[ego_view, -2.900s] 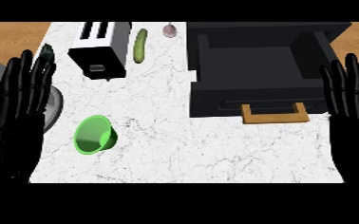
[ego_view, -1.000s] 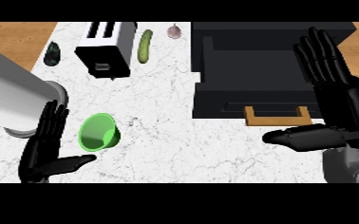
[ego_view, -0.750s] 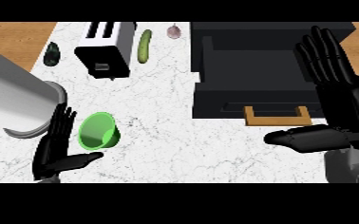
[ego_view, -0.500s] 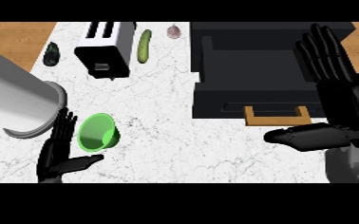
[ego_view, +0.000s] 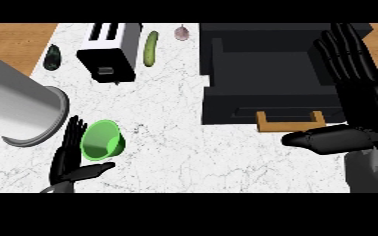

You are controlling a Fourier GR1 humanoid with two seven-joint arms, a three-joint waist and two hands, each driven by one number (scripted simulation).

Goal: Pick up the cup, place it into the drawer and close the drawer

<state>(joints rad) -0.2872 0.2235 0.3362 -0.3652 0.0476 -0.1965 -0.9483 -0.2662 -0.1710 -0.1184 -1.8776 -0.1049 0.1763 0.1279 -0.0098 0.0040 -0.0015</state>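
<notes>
I see the green cup [ego_view: 101,140] lying on its side on the white counter [ego_view: 170,130], low on the left, with its open mouth facing me. My left hand [ego_view: 71,162] is right beside it, just below and to its left. The fingers are straight and point up, and the thumb sticks out to the right under the cup. I cannot tell if the hand touches the cup. It is not holding anything. My right hand [ego_view: 351,87] is over on the right side, spread flat with its fingers pointing up along the edge of the black drawer [ego_view: 262,75]. It holds nothing too. The drawer is pulled open, and its wooden handle [ego_view: 290,122] faces me. The cup is well apart from the drawer. Up at the back I see a toaster [ego_view: 111,51], a long green cucumber [ego_view: 150,48] beside it, a small pinkish thing [ego_view: 181,32] and a dark avocado [ego_view: 52,57].
</notes>
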